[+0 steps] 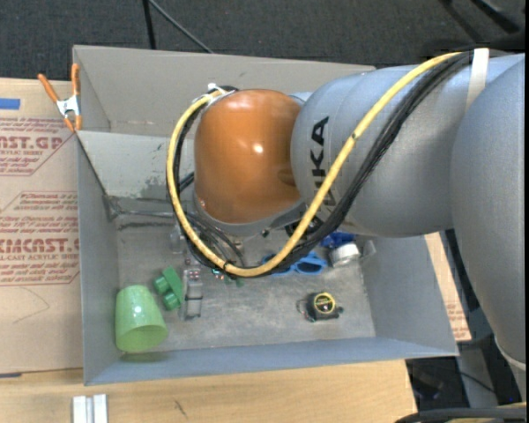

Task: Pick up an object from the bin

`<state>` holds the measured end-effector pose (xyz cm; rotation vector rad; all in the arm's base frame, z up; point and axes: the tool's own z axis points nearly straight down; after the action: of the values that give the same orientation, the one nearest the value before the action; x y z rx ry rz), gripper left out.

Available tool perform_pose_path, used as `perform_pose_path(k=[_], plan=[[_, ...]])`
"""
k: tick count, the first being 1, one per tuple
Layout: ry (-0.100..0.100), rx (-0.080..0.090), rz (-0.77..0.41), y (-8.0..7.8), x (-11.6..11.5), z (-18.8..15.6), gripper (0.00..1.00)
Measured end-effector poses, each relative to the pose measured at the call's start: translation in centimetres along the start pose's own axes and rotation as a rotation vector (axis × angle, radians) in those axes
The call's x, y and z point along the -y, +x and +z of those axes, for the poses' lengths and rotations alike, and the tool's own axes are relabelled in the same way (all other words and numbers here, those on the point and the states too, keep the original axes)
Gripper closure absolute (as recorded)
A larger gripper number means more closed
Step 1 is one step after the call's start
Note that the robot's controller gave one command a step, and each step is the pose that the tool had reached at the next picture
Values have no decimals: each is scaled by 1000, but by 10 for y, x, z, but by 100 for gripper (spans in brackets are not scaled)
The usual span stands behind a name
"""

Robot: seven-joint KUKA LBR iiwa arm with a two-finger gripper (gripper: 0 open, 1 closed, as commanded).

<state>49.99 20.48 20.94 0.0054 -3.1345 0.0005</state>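
The task is judged to be at an early stage, since nothing is seen lifted clear of the bin [97, 223]. The end effector [192, 294] is seen low beneath the orange wrist cover [242, 157], close to the bin's floor in its left part and just beside a small dark-green piece [167, 287]. Whether it is apart or together cannot be told, and no thing can be seen clamped in it. A light-green cup [139, 320] is lying on its side near the front left corner. A black-and-yellow tape measure [322, 306] is lying well apart to the right, and a blue thing [326, 254] is partly hidden under the arm. The grasp and the lift are judged not yet done.
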Motion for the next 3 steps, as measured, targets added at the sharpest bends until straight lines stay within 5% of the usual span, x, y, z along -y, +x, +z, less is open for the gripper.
perform_pose_path(k=[1, 2, 3], plan=[[1, 3, -187, -35, 6, 109, 0], [2, 8, -540, -64, 38, 140, 0], [1, 11, -874, 12, -15, 139, 0]])
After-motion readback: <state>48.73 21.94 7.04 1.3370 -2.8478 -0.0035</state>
